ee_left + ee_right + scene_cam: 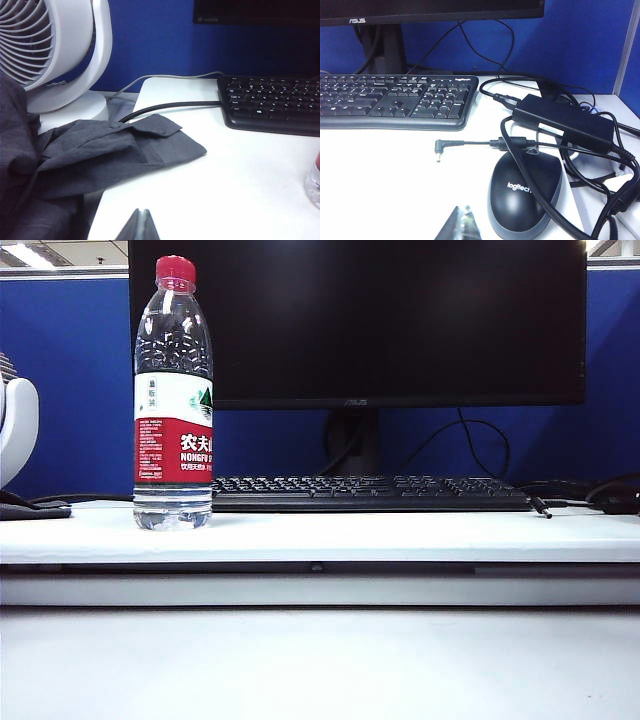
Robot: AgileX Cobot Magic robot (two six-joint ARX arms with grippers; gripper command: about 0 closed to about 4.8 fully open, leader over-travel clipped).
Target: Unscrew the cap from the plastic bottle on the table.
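Exterior view: neither gripper appears. Fan point(15, 430) cut by the picture's edge, only a sliver visible. Small print on the plastic bottle point(173, 400) label too fine to read; monitor point(360, 320) top cropped.

Left wrist view: left gripper point(140, 227) shows only closed dark tips at the frame edge. Plastic bottle reduced to a blurred sliver at the border; cap out of frame. Grey shirt point(90, 155) runs off-frame.

Right wrist view: right gripper point(460, 225) tips only, blurred, together. Power adapter point(562, 120) cables leave the frame; mouse point(525, 195) base cropped.
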